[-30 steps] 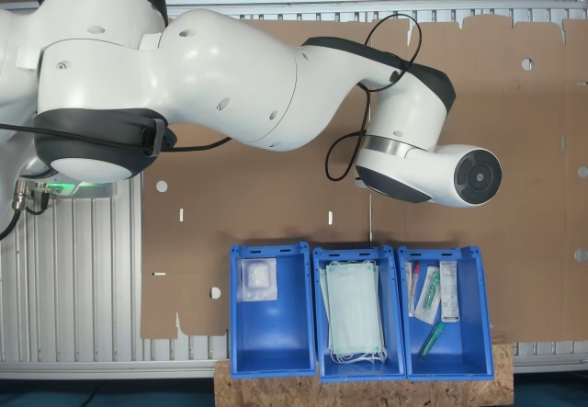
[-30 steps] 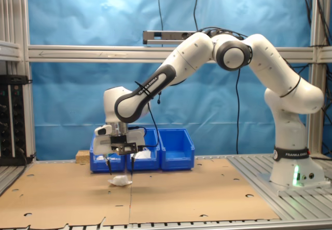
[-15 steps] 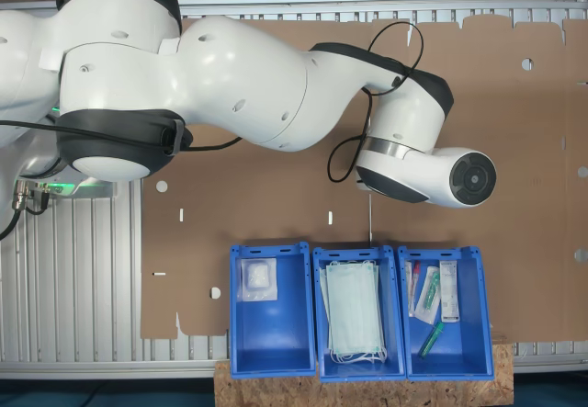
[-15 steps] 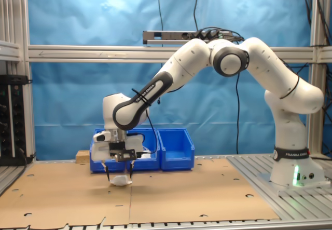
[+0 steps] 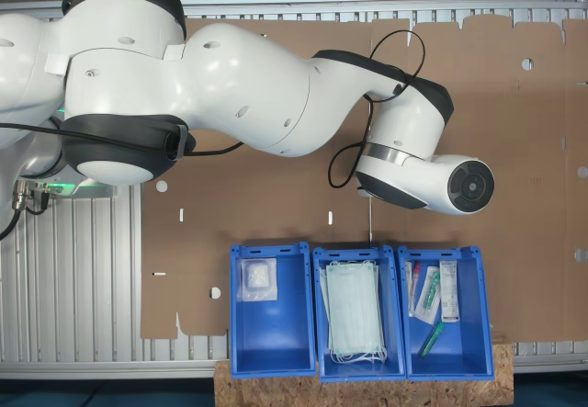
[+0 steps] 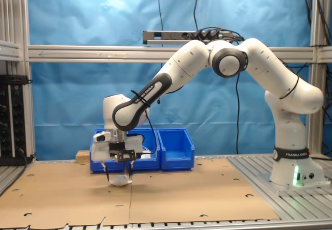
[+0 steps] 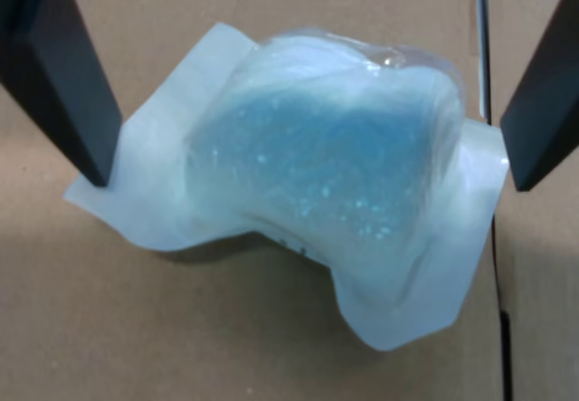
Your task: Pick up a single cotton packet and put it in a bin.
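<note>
Your gripper (image 6: 118, 176) is low over the cardboard sheet (image 6: 171, 196), and its two fingers (image 7: 63, 84) stand apart, one on each side of the cotton packet (image 7: 317, 166). The packet lies flat on the cardboard between them. In the second exterior view, the blue bins (image 6: 176, 149) sit just behind it.

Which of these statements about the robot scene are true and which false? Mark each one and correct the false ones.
1. A cotton packet lies on the cardboard between the gripper's fingers. True.
2. The gripper is shut tight on the packet. False: the fingers stand apart, one on either side of it.
3. Three blue bins stand side by side. True.
4. The middle bin is empty. False: it holds pale green face masks.
5. Another cotton packet lies in a bin. True.
</note>
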Robot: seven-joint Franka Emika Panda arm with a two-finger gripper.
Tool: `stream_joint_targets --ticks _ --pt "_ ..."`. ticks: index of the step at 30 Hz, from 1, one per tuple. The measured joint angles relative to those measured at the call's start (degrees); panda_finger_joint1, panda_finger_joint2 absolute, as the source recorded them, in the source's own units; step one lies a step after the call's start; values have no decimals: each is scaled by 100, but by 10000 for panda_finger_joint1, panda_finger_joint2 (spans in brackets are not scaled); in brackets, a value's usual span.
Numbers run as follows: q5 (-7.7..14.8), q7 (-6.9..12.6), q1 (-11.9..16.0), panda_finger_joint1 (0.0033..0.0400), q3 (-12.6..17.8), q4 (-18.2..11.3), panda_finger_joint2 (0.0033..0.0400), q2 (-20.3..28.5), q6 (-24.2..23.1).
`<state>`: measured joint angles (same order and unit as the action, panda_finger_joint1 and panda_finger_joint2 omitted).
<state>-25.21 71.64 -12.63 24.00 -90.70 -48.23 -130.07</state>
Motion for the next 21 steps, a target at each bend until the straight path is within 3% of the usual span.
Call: stream_joint_targets --ticks 21 --pt "-8 112 0 400 0 -1 400 -21 -28"
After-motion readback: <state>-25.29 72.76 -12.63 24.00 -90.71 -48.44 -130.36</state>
